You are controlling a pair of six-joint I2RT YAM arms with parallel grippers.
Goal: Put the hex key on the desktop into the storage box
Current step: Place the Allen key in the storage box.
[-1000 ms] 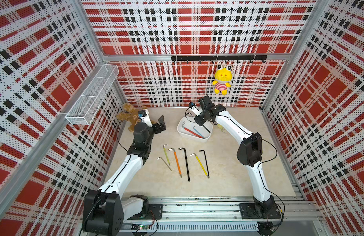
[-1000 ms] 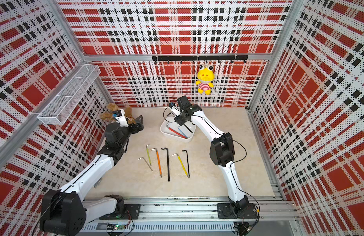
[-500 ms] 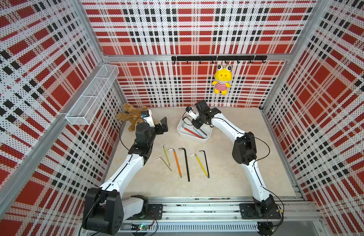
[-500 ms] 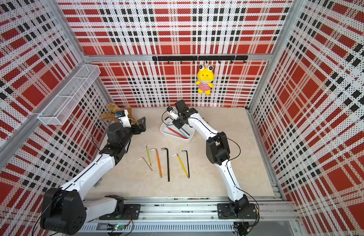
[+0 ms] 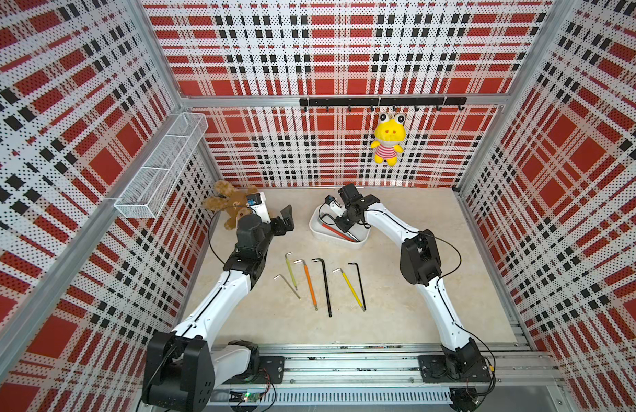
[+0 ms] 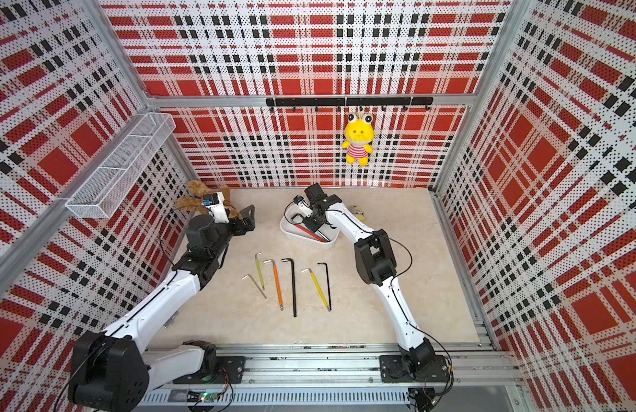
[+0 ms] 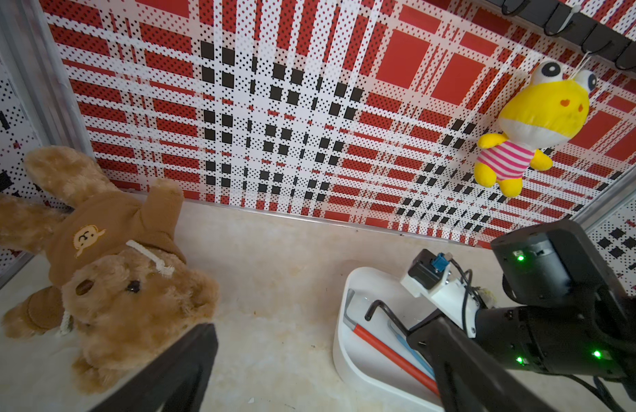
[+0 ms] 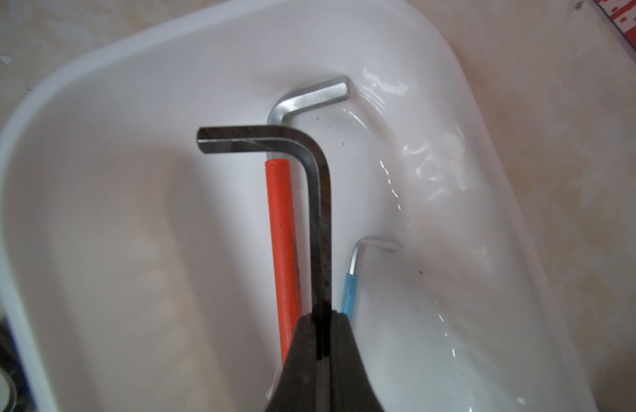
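Hex key [image 8: 320, 214] in storage box [image 8: 95, 89], cream marbled desktop [image 5: 398, 321], red plaid walls [image 5: 345, 53]

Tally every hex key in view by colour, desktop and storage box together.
Black hex key: 3, one in the right gripper
Red-sleeved hex key: 1
Blue-sleeved hex key: 1
Orange-sleeved hex key: 1
Yellow-sleeved hex key: 1
Yellow-green-sleeved hex key: 1
Bare silver hex key: 1
Total: 9
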